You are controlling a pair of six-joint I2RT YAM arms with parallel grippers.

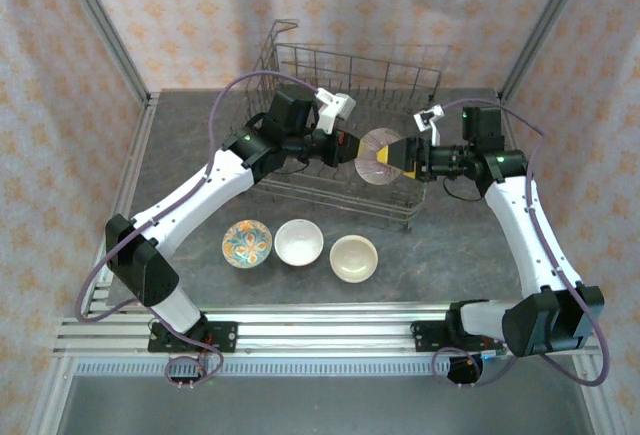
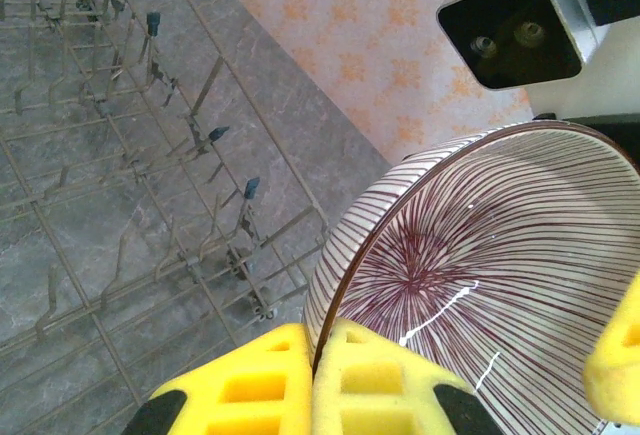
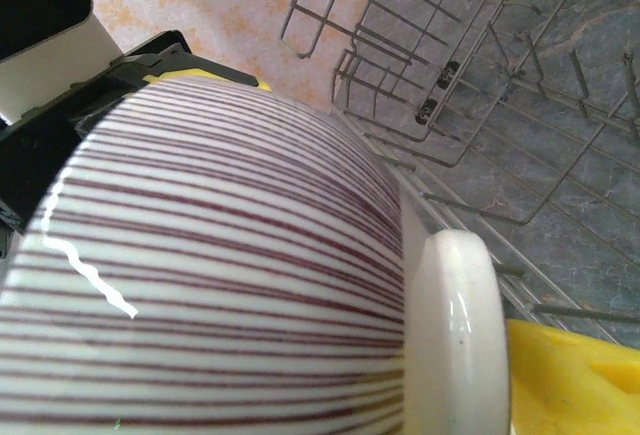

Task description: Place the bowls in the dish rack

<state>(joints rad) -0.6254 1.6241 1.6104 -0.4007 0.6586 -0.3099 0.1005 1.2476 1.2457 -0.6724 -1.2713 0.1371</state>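
A mauve-striped bowl [image 1: 378,157] hangs open side up over the dish rack [image 1: 330,59], between both grippers. My left gripper [image 1: 347,150] is shut on its rim; in the left wrist view the yellow pads [image 2: 250,385] pinch the bowl [image 2: 480,275] edge. My right gripper [image 1: 400,155] stands open around the bowl from the right. In the right wrist view one yellow finger [image 3: 570,380] sits just behind the bowl's [image 3: 220,295] white foot ring; whether it touches I cannot tell. A floral bowl [image 1: 247,244], a white bowl [image 1: 299,241] and a cream bowl [image 1: 354,258] sit on the table.
The rack's upright tines [image 2: 215,140] and wire floor lie below the held bowl. Its tall back wall and raised corner loop [image 1: 285,27] stand at the far side. The grey table [image 1: 450,245] ends at patterned curtain walls on three sides.
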